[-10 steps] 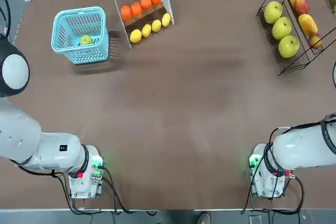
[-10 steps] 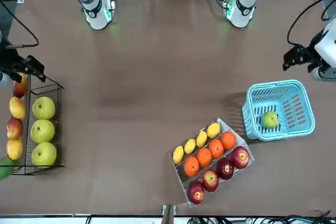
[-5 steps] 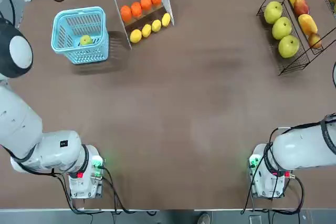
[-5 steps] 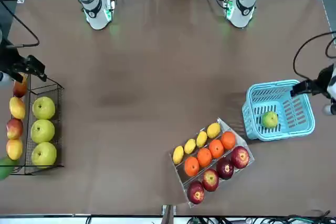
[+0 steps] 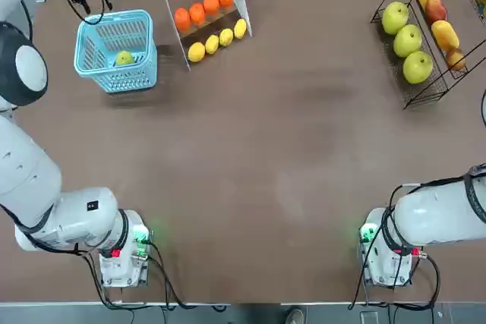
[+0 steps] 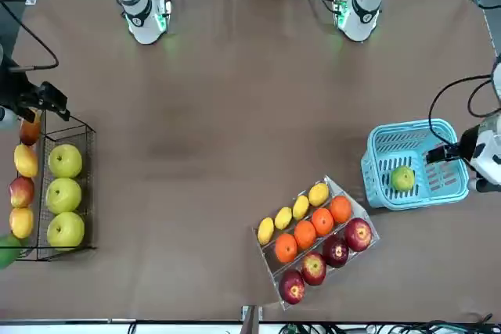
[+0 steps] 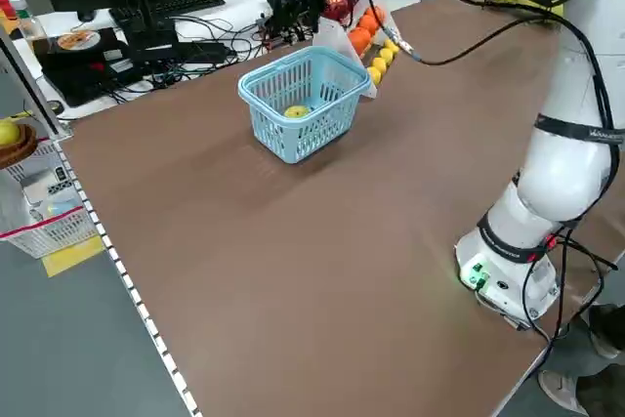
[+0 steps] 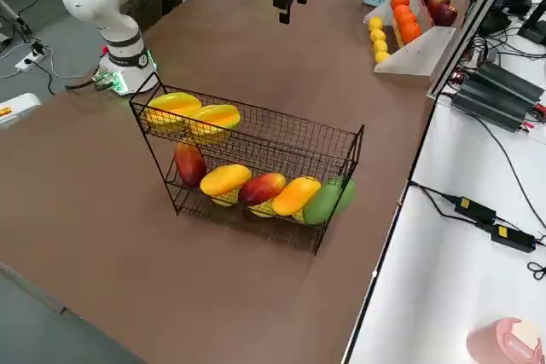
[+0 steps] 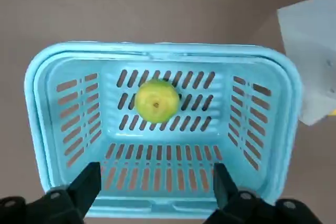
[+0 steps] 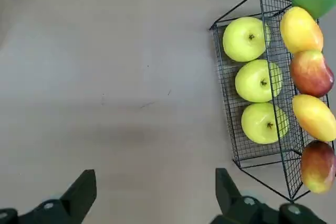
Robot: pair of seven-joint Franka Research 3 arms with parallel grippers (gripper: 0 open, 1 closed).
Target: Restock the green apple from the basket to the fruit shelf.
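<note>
Left gripper (image 9: 152, 195) is hovering, fingers spread wide, above one lattice-sided plastic basket (image 9: 42, 129) cradling one round green apple (image 9: 155, 100); right gripper (image 10: 152, 195), also spread, is overlooking the wire fruit shelf (image 10: 247, 153).

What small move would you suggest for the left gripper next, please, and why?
Probably shift it in over the basket until it is centred above the green apple, then lower. The left gripper is open and hangs over the basket's rim rather than the apple, which lies alone on the basket floor, untouched. The right gripper waits open near the fruit shelf.

fruit shelf (image 5: 425, 28) | cut by top view's right edge
</note>
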